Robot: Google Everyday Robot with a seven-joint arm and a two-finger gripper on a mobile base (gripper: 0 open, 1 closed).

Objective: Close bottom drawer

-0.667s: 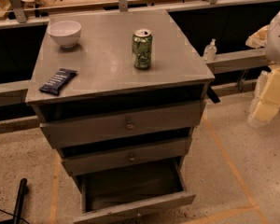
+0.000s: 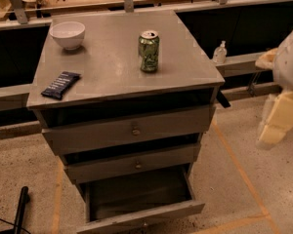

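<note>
As it stands open, slim grey bottom drawer (image 2: 141, 214), cream tool (image 2: 277, 122) at right.

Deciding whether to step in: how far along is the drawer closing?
Done: nothing yet. The bottom drawer stands pulled well out, dark interior showing. In hand: the arm sits right of the cabinet; the hand is open and empty. Left: reach the front and push it shut.
</note>
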